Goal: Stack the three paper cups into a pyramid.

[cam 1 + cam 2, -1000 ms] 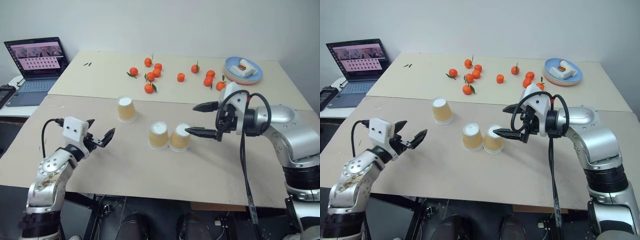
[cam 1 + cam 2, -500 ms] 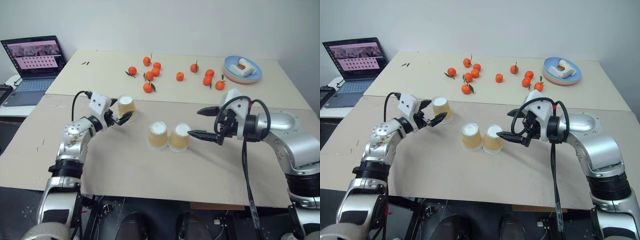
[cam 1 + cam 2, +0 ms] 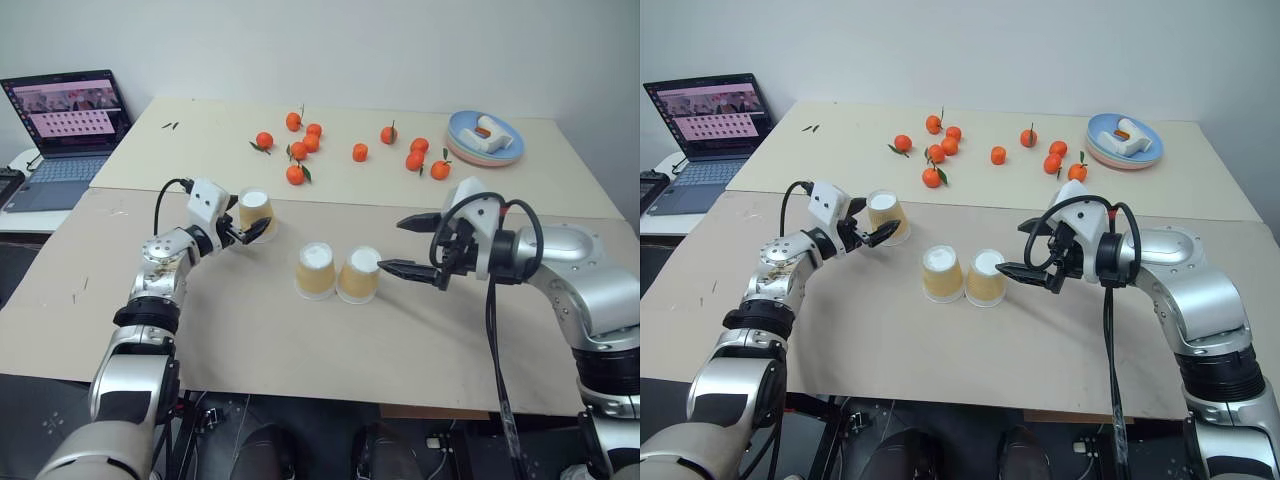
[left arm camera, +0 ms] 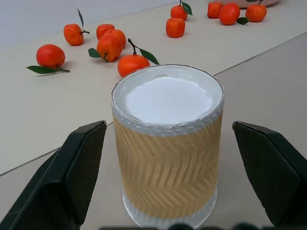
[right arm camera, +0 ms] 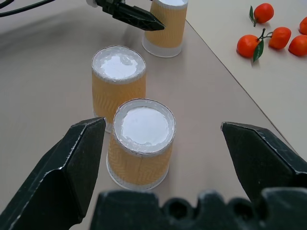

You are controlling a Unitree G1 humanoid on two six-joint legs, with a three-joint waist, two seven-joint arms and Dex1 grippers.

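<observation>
Item 1, lone paper cup (image 4: 168, 143): upside down on the table (image 3: 420, 340), standing between the spread fingers of the left gripper (image 3: 247, 221), with a gap showing on each side in the left wrist view.

Items 2–3, pair of paper cups: the near cup (image 5: 140, 142) and the far cup (image 5: 118, 78) stand upside down, side by side and touching or nearly so, just ahead of the right gripper (image 3: 407, 244), whose fingers are spread wide and hold nothing. Bare tabletop lies between the pair and the lone cup.

Surroundings: tangerines (image 3: 298, 150) are scattered beyond the left gripper, well apart from the cups. A blue plate (image 3: 468, 146) sits beyond the right gripper near the table's far edge. A laptop (image 3: 70, 115) stands off the table's left edge.
</observation>
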